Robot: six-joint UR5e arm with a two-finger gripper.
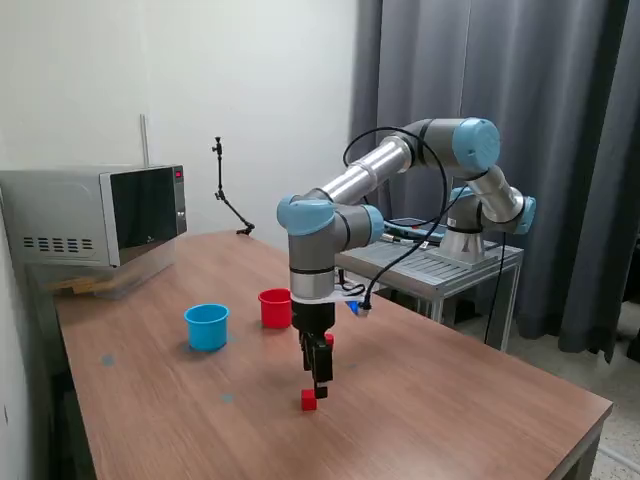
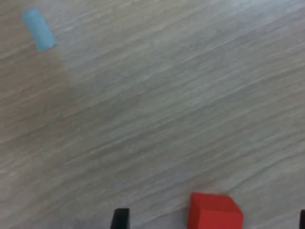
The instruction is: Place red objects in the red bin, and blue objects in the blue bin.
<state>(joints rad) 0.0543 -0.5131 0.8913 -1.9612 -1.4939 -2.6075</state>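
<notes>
No legible text, label, brand, number or sign anywhere. Microwave (image 1: 95, 215) front: small red glow at control strip, too small to read. Red cup (image 1: 275, 307), blue cup (image 1: 207, 326), red cube (image 1: 308, 400): plain surfaces. Pale blue tape patch (image 2: 39, 29) on table (image 1: 450, 400): unmarked.

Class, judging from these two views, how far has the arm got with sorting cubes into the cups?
Done: nothing is visibly sorted; the cups' insides are hidden. In hand: the black two-finger pincer hangs just above a small red cube on the wooden table, not gripping it. Left: carry it to the round red plastic cup; the light-blue cup waits, a blue block partly visible behind the gripper.
</notes>
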